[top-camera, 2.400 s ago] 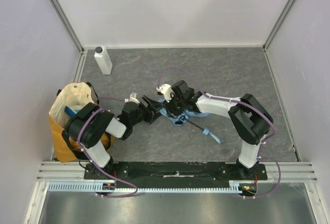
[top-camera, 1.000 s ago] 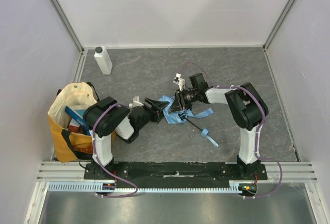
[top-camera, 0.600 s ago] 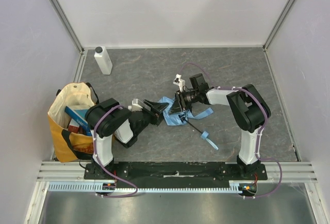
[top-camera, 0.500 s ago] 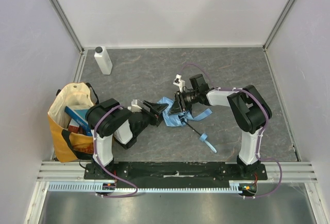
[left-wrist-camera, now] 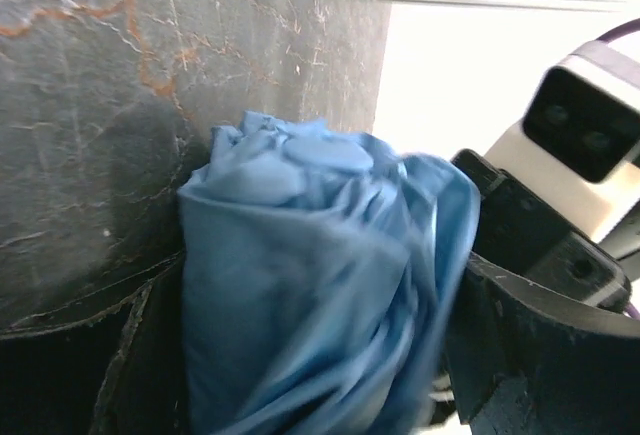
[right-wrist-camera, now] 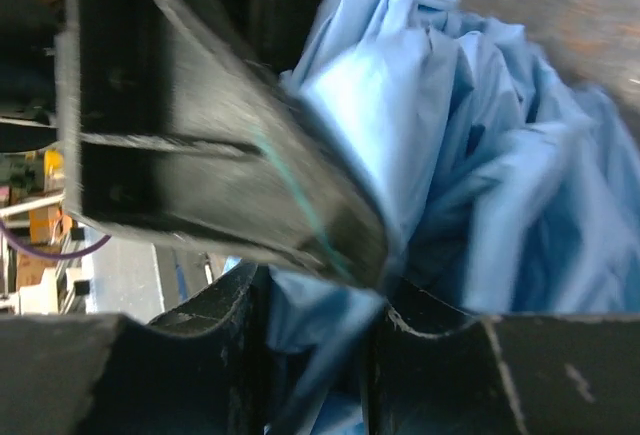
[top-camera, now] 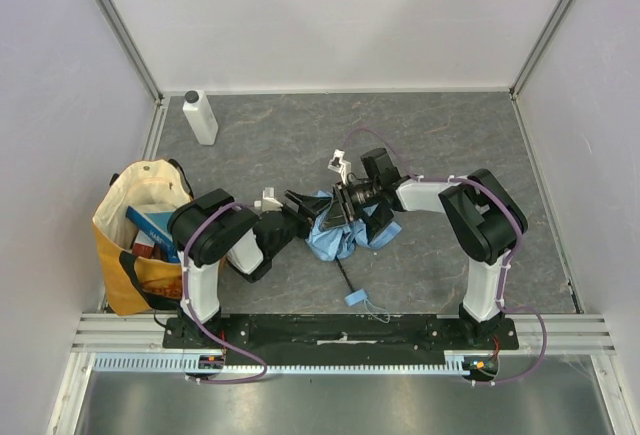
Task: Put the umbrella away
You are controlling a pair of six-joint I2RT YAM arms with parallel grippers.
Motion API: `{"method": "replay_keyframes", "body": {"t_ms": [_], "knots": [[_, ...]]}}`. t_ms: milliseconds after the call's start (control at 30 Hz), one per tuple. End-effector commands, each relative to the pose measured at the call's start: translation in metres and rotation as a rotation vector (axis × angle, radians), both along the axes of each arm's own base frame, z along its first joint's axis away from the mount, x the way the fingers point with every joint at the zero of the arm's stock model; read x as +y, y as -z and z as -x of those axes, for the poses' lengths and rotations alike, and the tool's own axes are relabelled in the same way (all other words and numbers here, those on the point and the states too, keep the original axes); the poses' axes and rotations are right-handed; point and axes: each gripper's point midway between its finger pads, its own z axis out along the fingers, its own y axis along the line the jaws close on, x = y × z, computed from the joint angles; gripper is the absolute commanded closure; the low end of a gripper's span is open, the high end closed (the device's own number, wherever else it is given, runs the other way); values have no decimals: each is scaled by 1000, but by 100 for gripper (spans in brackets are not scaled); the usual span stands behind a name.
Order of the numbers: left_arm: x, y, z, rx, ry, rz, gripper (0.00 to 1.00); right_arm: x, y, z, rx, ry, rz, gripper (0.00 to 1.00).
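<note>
The umbrella (top-camera: 335, 240) is a crumpled light-blue fabric bundle at the table's middle. Its black shaft (top-camera: 345, 275) runs toward the near edge and ends in a small blue strap (top-camera: 358, 297). My right gripper (top-camera: 338, 207) reaches in from the right. In the right wrist view its fingers (right-wrist-camera: 180, 375) are shut on a fold of umbrella (right-wrist-camera: 480, 135) fabric. My left gripper (top-camera: 303, 205) meets it from the left. Its jaws stand wide open around the umbrella (left-wrist-camera: 300, 255), and the fabric fills the gap at the left gripper (left-wrist-camera: 320, 295). One left finger (right-wrist-camera: 220, 155) crosses the right wrist view.
A yellow-and-cream tote bag (top-camera: 125, 190) stands open at the left edge with a blue box (top-camera: 150, 223) inside. A white plastic bottle (top-camera: 200, 117) stands at the back left. Pale walls close in the grey table (top-camera: 450, 145) on three sides.
The right gripper has drawn the fabric left into the left gripper's jaws. The shaft and strap have swung from the right round toward the near edge.
</note>
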Motion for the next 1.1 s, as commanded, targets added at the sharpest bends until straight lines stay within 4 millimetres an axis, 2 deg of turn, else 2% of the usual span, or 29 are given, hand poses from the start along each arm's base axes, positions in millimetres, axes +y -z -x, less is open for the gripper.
{"method": "replay_keyframes", "body": {"t_ms": [0,167,200,267,300,433,500,533,567,600,700,767,833,900,967,1000,1067], "knots": [[2,52,12,51,49,-213,11,22,-33,44,40,-184,-116,100],[9,48,13,28,21,-184,37,20,-25,37,33,-156,-74,100],[10,48,14,30,20,-184,51,17,-20,37,35,-153,-53,100],[12,49,14,31,18,-188,66,13,-11,38,22,-147,-23,100],[13,50,15,34,17,-189,69,8,-6,43,44,-143,-4,100],[17,47,17,25,11,-187,86,-5,7,36,35,-44,88,100],[17,46,17,17,14,-187,94,-14,9,28,22,40,152,88],[18,45,17,16,10,-184,98,-18,3,23,1,77,179,77],[18,44,17,13,11,-186,98,-23,0,18,-20,120,212,64],[19,43,18,9,13,-186,98,-29,-8,12,-38,179,242,46],[20,39,21,-15,26,-201,98,-51,-34,0,-120,324,300,19],[25,37,24,-32,22,-217,98,-80,-43,-14,-150,503,367,8],[29,33,26,-48,16,-226,98,-109,-46,-17,-152,655,412,4],[31,27,28,-67,17,-230,98,-124,-41,-5,-145,685,444,7],[32,23,29,-67,15,-233,98,-118,-35,15,-101,623,402,16],[32,22,29,-64,15,-239,98,-110,-34,26,-87,572,370,26],[32,19,28,-69,16,-238,98,-99,-33,46,-130,488,360,28]]}}
